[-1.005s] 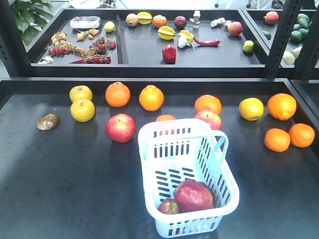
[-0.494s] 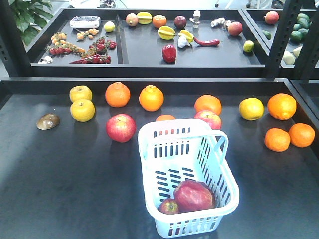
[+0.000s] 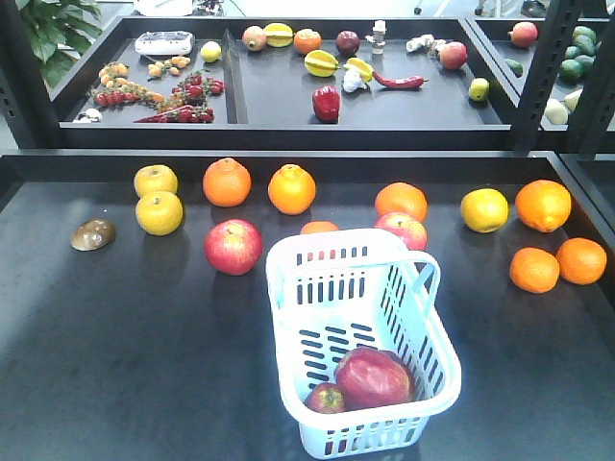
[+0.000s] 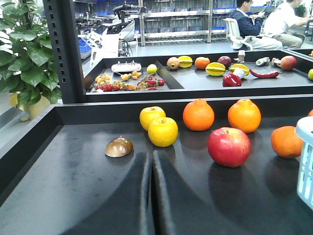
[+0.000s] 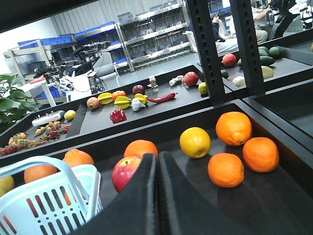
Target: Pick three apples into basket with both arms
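Only the front view shows three apples [image 3: 370,379] inside the basket [image 3: 437,384]; wrist views show both grippers, left [image 4: 150,196] and right [image 5: 157,196], pressed closed, empty, over bare tabletop [image 3: 125,355]

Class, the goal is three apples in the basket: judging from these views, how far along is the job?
Done: three apples, two large ones and a small one, lie in the basket. In hand: nothing; both grippers' fingers are closed and empty. Left: nothing.
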